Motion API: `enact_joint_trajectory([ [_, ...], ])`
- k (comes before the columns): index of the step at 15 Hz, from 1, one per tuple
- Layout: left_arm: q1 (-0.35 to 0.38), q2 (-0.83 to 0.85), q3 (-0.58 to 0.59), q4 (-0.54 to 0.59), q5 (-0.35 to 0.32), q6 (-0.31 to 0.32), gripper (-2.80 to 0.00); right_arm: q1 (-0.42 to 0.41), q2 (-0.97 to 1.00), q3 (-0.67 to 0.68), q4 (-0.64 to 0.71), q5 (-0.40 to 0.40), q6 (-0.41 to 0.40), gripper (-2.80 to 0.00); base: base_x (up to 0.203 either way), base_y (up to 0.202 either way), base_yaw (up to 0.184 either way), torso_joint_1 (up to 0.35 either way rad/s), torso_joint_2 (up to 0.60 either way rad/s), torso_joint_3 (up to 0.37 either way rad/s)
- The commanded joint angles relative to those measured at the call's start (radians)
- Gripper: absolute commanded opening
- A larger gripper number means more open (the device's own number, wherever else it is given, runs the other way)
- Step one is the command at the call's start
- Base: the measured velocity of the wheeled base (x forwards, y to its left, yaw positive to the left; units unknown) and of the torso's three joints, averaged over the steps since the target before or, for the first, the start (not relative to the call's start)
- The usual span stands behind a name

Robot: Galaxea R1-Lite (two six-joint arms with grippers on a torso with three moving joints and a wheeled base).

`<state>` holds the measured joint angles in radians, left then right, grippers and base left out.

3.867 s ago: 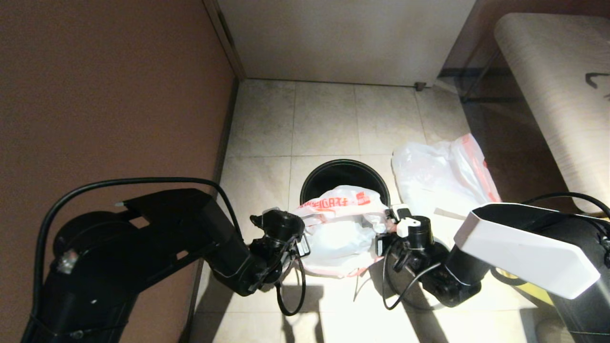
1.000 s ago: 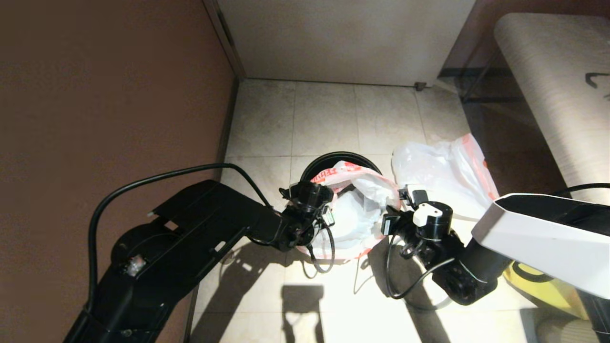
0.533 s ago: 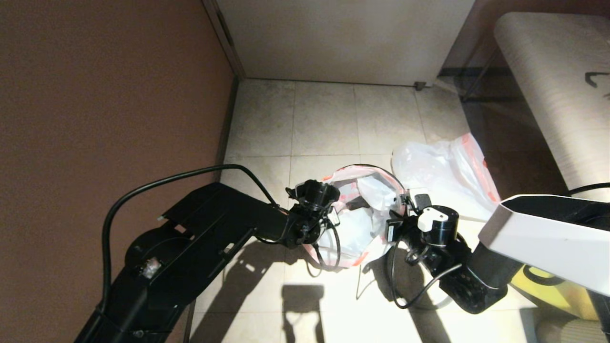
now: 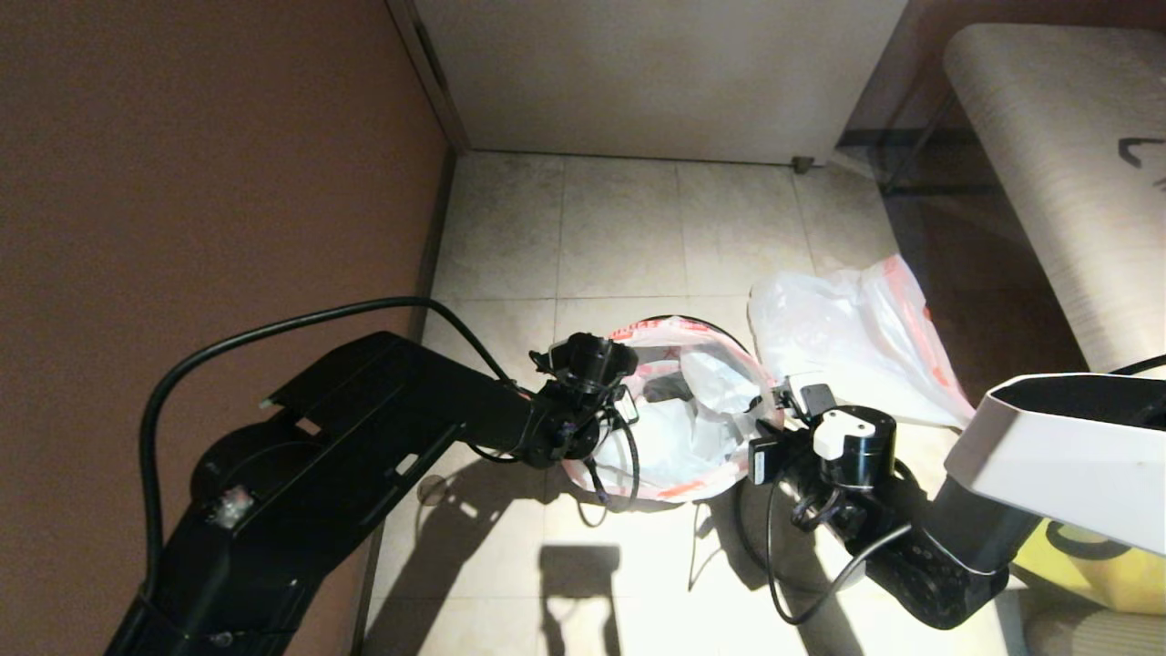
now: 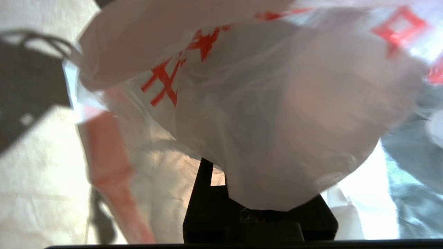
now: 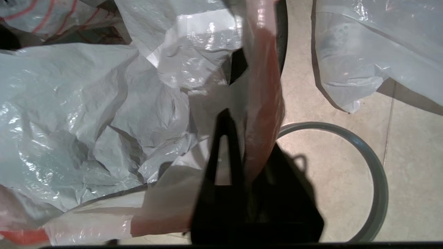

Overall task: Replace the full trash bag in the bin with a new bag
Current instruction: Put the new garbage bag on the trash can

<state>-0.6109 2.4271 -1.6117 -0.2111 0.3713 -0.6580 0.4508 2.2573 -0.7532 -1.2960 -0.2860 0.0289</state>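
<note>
The new bag (image 4: 692,419) hangs open over the bin, white film with a red-pink band and red print. Of the bin, only a sliver of black rim (image 4: 706,320) shows behind the bag; the same black wall (image 6: 283,41) appears in the right wrist view. My left gripper (image 4: 627,387) is shut on the bag's left edge, and film (image 5: 277,138) drapes over its fingers (image 5: 204,180). My right gripper (image 4: 774,401) is shut on the pink band (image 6: 263,103) at the right edge. The full trash bag (image 4: 847,337) lies on the floor right of the bin.
A thin grey hoop (image 6: 379,180) lies flat on the tiles beside the bin, under my right wrist. A big yellow bag (image 4: 1084,565) sits at the near right. A brown wall runs along the left, a pale bench (image 4: 1048,182) stands at the right, and a white door closes the back.
Both grippers have carried the new bag forward from the near side until it sits over the bin. They have moved apart, and the bag's mouth is now spread wide.
</note>
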Motion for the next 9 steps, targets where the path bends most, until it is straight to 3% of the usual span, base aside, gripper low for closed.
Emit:
enact_joint_trajectory([
  [1,0.014,-0.074,0.075,-0.005,0.012,-0.028,-2.8,0.04,-0.009,0.006,-0.007,-0.005,-0.004,0.0,0.0,0.0,0.0,0.0,0.0,0.0],
  [6,0.086,-0.173,0.282,-0.019,0.065,-0.101,-2.8,0.148,-0.001,-0.008,0.066,-0.018,-0.045,0.0,0.0,0.0,0.0,0.0,0.0,0.0],
  [9,0.109,-0.179,0.39,-0.117,0.062,-0.139,-2.8,0.192,-0.003,-0.012,0.097,-0.019,-0.046,0.0,0.0,0.0,0.0,0.0,0.0,0.0],
])
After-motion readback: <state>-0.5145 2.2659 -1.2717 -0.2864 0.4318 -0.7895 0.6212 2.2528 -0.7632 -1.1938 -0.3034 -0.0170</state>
